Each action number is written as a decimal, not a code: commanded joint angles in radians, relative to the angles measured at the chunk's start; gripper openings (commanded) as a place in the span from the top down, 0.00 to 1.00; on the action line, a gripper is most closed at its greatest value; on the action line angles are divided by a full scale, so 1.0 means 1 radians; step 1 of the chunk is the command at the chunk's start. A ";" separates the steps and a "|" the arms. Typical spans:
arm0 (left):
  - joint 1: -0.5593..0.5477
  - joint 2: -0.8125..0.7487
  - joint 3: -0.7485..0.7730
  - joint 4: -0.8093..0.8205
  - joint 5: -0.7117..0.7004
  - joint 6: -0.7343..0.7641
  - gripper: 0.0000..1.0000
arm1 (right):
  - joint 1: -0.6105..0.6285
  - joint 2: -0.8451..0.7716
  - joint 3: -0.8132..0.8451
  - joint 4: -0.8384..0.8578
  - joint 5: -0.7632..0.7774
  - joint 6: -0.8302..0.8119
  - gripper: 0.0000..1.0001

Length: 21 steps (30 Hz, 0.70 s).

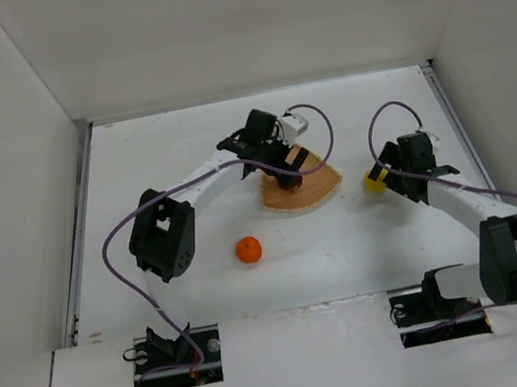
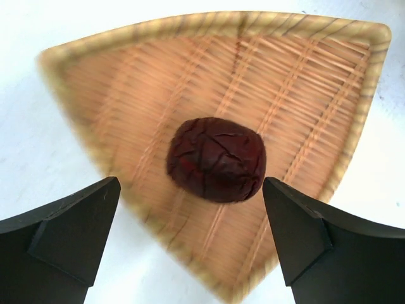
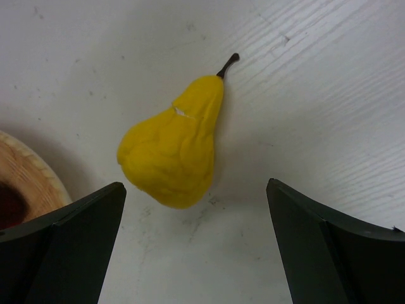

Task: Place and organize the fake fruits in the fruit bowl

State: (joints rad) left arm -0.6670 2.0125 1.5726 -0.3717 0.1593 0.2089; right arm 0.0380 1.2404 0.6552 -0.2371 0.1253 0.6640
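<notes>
Left jaws apart above the maroon fruit (image 2: pixel 216 159) in the basket (image 2: pixel 285 69); right jaws apart, straddling the pear (image 3: pixel 172 149), likely for pickup.

White walls (image 1: pixel 257 13) enclose a white table (image 1: pixel 160 146) on three sides.

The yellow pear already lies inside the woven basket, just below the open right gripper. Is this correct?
Not quite. The yellow pear lies on the white table beside the woven basket, not inside it, as the right wrist view shows. The rest holds: it lies just below the open right gripper.
</notes>
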 commanded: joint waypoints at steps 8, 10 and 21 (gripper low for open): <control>0.085 -0.356 -0.149 -0.255 0.075 0.053 0.00 | 0.052 0.198 0.116 0.105 0.019 0.022 0.00; 0.085 -0.388 -0.215 -0.301 0.085 0.085 0.00 | 0.052 0.224 0.130 0.108 0.016 0.008 0.02; 0.085 -0.466 -0.399 -0.335 0.086 0.077 0.02 | 0.052 0.363 0.219 0.102 0.020 -0.041 0.59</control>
State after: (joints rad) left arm -0.5835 1.5993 1.1740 -0.7219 0.2192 0.2943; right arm 0.0803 1.5921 0.8436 -0.1650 0.1242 0.6403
